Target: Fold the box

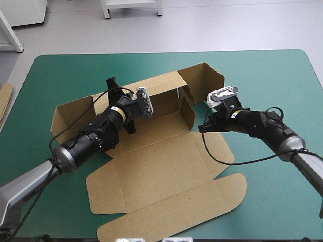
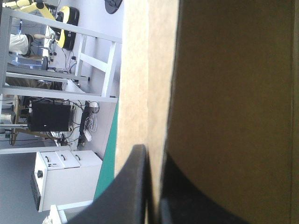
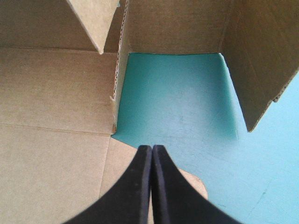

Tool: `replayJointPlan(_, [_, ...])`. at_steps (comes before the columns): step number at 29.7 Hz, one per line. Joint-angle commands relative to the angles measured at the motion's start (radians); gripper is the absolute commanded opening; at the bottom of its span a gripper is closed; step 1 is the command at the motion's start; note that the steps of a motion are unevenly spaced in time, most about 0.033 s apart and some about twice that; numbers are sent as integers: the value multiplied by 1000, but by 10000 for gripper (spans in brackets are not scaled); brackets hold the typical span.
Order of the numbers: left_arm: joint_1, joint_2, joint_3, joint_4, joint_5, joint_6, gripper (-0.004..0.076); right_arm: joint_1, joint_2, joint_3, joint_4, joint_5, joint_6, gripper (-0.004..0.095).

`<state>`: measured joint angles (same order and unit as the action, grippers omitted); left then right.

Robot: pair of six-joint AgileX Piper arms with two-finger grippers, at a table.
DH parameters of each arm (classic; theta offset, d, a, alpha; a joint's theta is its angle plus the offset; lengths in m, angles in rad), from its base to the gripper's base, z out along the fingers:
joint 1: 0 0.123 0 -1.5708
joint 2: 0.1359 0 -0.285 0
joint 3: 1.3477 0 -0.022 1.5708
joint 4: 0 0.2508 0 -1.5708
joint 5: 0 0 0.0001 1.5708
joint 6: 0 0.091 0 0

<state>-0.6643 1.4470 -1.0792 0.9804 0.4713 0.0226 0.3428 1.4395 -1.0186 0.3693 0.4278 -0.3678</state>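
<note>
Brown box [image 1: 161, 166], left claw [image 2: 150, 151] pinching wall

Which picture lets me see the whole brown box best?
The high view: the box shows nearly whole there, far walls raised, near flaps flat. The left wrist view shows only one wall edge pinched in the left gripper; the right wrist view, a corner.

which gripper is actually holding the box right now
The left gripper: its black fingers pinch a raised wall of the box. The right gripper is shut on nothing, its fingers meeting in a point.
</note>
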Motion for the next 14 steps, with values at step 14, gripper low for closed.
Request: replayJointPlan(14, [-4,-22,-12,-81,-3,-29,-8,0,-9,-33,6,-43,-4,-13])
